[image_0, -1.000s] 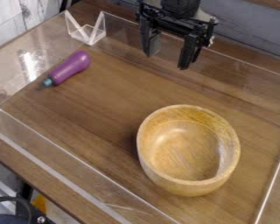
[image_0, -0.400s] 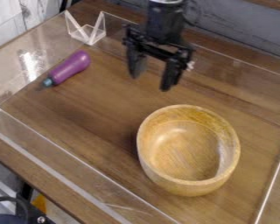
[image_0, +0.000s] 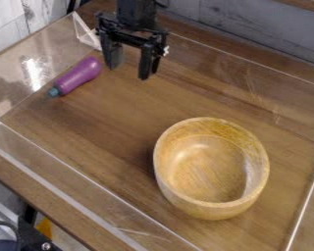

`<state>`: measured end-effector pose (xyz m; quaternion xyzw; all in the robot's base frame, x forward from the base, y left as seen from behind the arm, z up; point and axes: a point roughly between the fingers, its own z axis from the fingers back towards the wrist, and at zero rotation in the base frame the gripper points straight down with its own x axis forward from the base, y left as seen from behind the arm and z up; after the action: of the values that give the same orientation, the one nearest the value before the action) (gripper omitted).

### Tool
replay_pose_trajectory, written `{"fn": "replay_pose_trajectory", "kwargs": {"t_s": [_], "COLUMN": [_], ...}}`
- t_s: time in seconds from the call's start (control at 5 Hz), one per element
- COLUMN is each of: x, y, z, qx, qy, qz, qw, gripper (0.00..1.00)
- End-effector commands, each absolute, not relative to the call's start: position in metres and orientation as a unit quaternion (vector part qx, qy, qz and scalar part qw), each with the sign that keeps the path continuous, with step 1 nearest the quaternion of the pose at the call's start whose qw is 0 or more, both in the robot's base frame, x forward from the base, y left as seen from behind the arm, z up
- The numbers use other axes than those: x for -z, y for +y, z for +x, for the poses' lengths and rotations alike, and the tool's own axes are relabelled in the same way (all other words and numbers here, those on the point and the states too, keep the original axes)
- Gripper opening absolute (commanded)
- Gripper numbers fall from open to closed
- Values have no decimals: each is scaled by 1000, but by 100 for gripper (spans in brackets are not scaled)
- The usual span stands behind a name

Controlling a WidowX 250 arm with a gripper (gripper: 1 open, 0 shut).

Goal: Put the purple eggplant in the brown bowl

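"One gripper [image_0: 132, 59] in view, black, hanging over the far side of the wooden tabletop [image_0: 121, 127]. How are its jaws?"

"Spread wide, with a gap between the two fingers and nothing gripped."

"And the purple eggplant [image_0: 78, 75]?"

"Lying on the tabletop at the left of the view, just beside the gripper and apart from the fingers. It sits at a slant, its teal-green stem cap [image_0: 54, 92] toward the near left."

"Where's the brown bowl [image_0: 211, 168]?"

"Well apart from the eggplant, in the near right part of the view. It's upright, round and light brown, with a thick rim, and I can see bare wood inside."

"Anything behind the gripper?"

"Two things: a clear, angular piece [image_0: 89, 30], partly hidden by the gripper, and a raised wooden edge along the back of the table."

"What's in the near left corner?"

"Some dark cable or tubing [image_0: 5, 227]; I can't tell which."
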<state>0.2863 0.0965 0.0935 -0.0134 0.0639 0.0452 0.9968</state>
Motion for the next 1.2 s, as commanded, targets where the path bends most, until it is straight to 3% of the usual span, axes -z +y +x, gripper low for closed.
{"fn": "replay_pose_trajectory", "kwargs": {"t_s": [0.0, 0.2, 0.4, 0.6, 0.8, 1.0], "x": [-101, -99, -98, -107, -115, -107], "y": [104, 113, 131, 144, 154, 178], "z": [288, 291, 297, 302, 307, 306], "qx": [-43, -34, -24, -30, -37, 9], "qy": [41, 43, 38, 33, 32, 37], "qz": [-5, -4, -2, 0, -8, -16], "qw": [998, 998, 999, 999, 999, 999], "gripper": [100, 100, 0, 100, 0, 100]}}
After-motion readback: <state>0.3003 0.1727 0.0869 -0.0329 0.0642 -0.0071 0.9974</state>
